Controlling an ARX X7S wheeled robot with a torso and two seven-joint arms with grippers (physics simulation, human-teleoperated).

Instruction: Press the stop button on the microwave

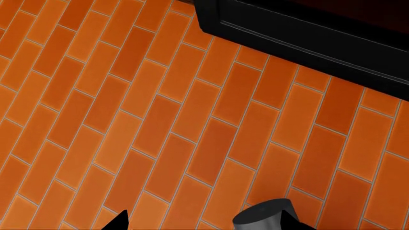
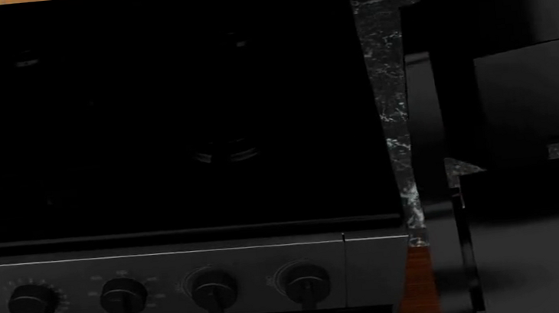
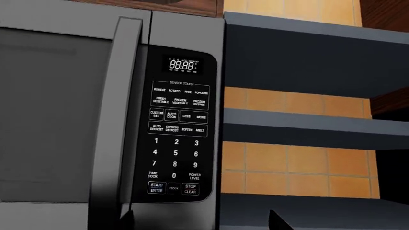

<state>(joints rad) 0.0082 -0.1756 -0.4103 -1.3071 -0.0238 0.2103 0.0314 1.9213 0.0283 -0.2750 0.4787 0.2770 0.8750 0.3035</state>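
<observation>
Dark fingertip slivers of the right gripper [image 3: 198, 220] intrude at the bottom edge of the right wrist frame, 1 at lower centre-left and 1 at lower centre-right, standing apart with clear space between them, so the jaws read as spread and holding nothing. Ahead of them stands the grey-fronted microwave with a black touch panel [image 3: 181, 129], filling the left and centre of that frame. Its vertical grey door handle [image 3: 118, 115] runs just left of the panel, and a lit digital display [image 3: 182, 65] sits at the panel's top. The white-outlined STOP/CLEAR button [image 3: 190, 189] occupies the lower right corner of the panel, beside the START/ENTER key [image 3: 156, 188]. To the right, dark blue-grey wall shelves [image 3: 307, 127] cross orange tile. The left gripper [image 1: 204, 223] shows only 2 dark tips and a grey cylindrical part at the bottom of the left wrist frame, over an orange brick-pattern floor [image 1: 160, 120]; the tips are apart and grip nothing. The head frame shows a black gas stove with 5 front knobs [image 2: 155, 138], not the microwave. Judgement: the approach step is in hand; no contact with the button is made yet. The next move calls for advancing the right gripper so 1 fingertip meets the STOP/CLEAR button squarely, clear of the adjacent keys.
</observation>
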